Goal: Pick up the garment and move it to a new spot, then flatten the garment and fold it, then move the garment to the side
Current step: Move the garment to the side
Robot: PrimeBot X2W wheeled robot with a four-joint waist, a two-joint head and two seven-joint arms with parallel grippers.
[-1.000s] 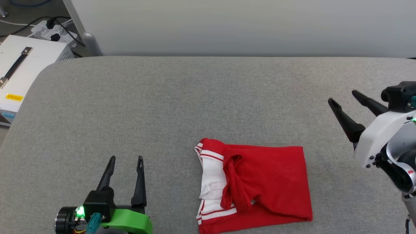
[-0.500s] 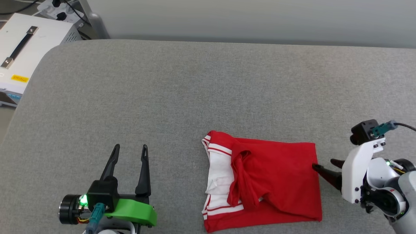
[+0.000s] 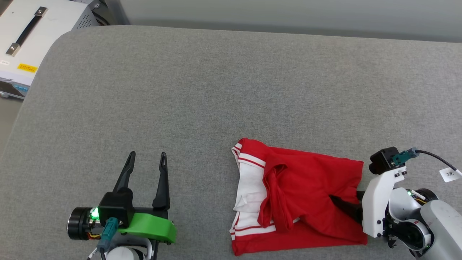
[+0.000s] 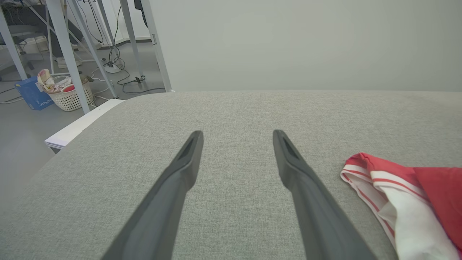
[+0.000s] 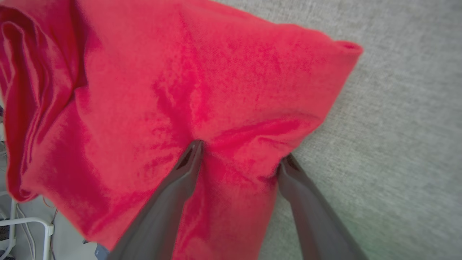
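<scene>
Jersey T-shirt is soft matt red-and-white knit cloth, bench is covered in coarse grey woven fabric, left gripper looks like matt black plastic, green bracket smooth plastic.

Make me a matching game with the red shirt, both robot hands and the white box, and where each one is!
Things
1 red jersey T-shirt
2 left gripper
3 right gripper
4 white box with a black handle

Places and states
A open at the shirt's right edge, one finger on the cloth
B folded, lying on the grey pad
C beside the pad's far left corner
D open over bare pad, apart from the shirt

Pairs: 1-B, 2-D, 3-A, 4-C
</scene>
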